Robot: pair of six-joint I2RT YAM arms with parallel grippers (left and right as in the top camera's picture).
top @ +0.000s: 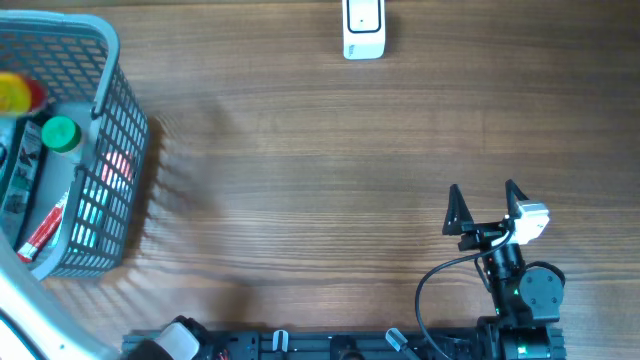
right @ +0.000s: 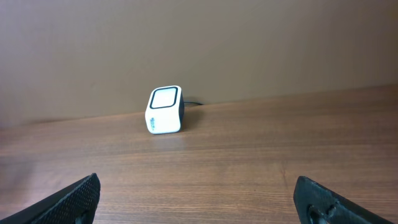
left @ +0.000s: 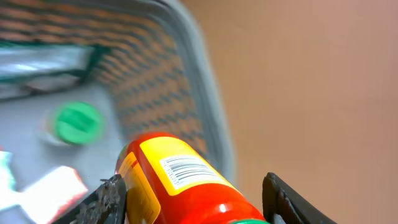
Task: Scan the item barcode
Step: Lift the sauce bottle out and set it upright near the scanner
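Left wrist view is blurred, and my left arm is mostly off-frame. My left pincer (left: 196, 198) grips the bottle (left: 180, 177) over the basket (left: 208, 106) at the tabletop's (top: 300, 150) left edge. My right pincer (top: 486, 208), held level, stands wide apart.

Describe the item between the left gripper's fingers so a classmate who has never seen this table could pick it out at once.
Look to the grey plastic mesh basket at the table's left edge. Over it, the left gripper holds a red cylindrical bottle with a yellow label. Unlike the green-capped container and red-and-white tube in the basket, it shows a white barcode patch.
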